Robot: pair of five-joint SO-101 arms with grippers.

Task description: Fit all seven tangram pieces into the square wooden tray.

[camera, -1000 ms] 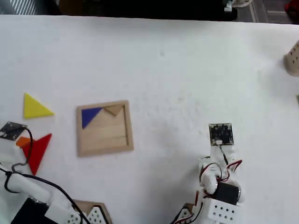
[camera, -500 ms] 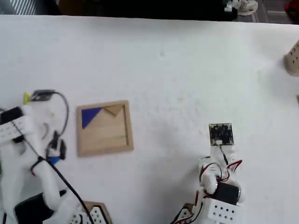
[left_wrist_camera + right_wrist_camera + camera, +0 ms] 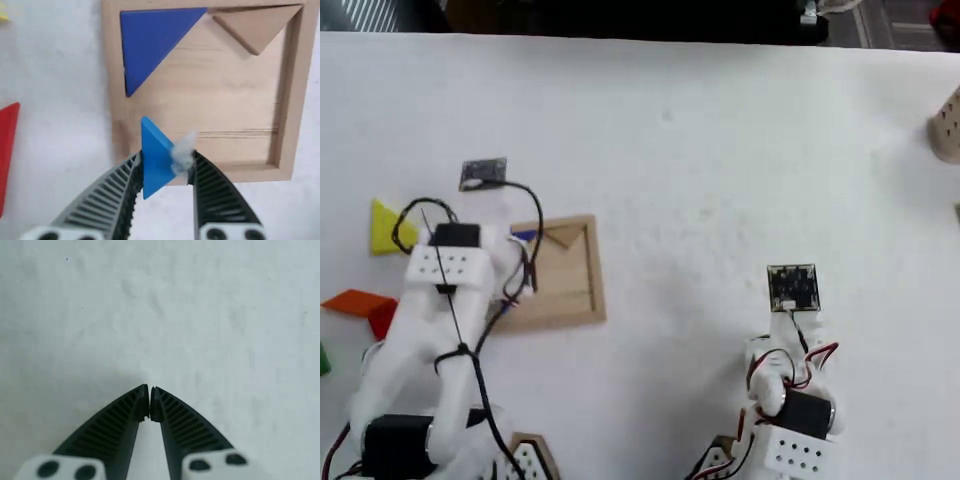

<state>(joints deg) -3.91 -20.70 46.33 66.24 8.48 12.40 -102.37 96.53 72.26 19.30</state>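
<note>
Left tool (with small blue triangle) now seemingly above tray rim

White-bodied left arm carried black servos and cables; right arm showed red-and-black wiring, ribbed black jaws

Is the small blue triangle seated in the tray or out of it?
Out. The left pincer is shut on the small blue triangle, holding it on edge over the rim of the wooden tray, not flat inside.
</note>
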